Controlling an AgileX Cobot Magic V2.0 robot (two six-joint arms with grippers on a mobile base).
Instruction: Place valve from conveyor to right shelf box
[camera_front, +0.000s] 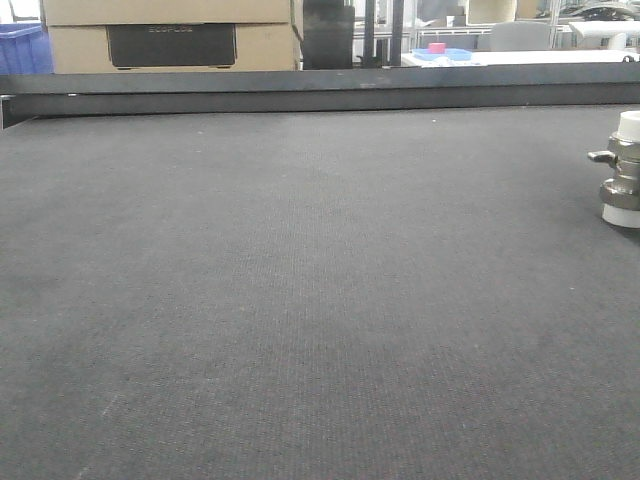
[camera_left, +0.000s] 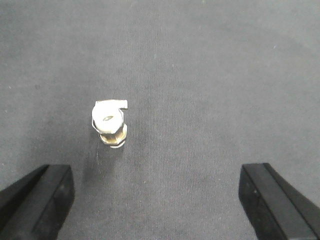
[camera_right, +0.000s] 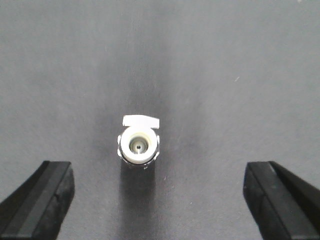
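Soft, even overhead light is spreading across the conveyor (camera_front: 300, 300), while the far background is washing out bright. In both wrist views the valve (camera_right: 138, 143) is glaring white, losing detail, and throwing a faint, blurry shadow nearward.

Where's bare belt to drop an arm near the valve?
The wide dark grey woven conveyor belt is bare from the black metal side rail to the near edge, everywhere left of the small silver-grey white-capped metal valve. Only the right edge, where it stands, is occupied.
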